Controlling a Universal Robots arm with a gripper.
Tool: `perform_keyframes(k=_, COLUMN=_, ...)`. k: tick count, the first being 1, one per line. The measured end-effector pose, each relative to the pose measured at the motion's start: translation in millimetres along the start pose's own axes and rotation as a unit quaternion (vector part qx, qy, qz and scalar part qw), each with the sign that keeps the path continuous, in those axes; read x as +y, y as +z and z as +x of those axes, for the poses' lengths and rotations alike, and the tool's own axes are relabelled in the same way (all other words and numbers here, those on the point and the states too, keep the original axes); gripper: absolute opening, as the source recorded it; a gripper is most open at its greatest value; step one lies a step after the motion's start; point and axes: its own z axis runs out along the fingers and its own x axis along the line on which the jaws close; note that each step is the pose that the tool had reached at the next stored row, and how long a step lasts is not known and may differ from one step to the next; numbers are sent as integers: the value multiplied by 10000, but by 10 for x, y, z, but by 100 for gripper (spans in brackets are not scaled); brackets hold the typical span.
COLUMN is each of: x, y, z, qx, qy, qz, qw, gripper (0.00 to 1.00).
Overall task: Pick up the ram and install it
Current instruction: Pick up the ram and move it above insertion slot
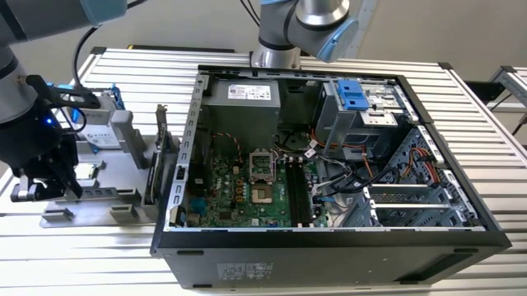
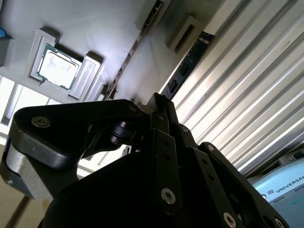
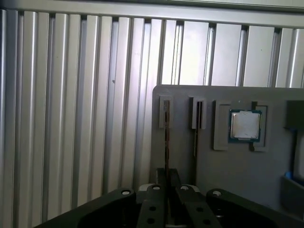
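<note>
Ram [image 3: 166, 135], thin dark stick on edge in the air above grey tray [image 3: 228, 171], pinched by tool [image 3: 166, 173].

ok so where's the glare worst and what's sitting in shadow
Second wrist view: the table slats glare almost white, and the gripper is a black, backlit mass. First wrist view: light is flatter, bright strips on the slats, the grey tray dull, the processor catching a pale sheen. Exterior view: even light, with the computer case shadowed inside.
</note>
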Motion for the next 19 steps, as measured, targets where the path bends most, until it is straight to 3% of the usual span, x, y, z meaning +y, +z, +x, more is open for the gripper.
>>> perform_keyframes(k=19, x=-1, y=-151, z=5, qx=0, qy=0, qz=0, qw=10000, gripper=0)
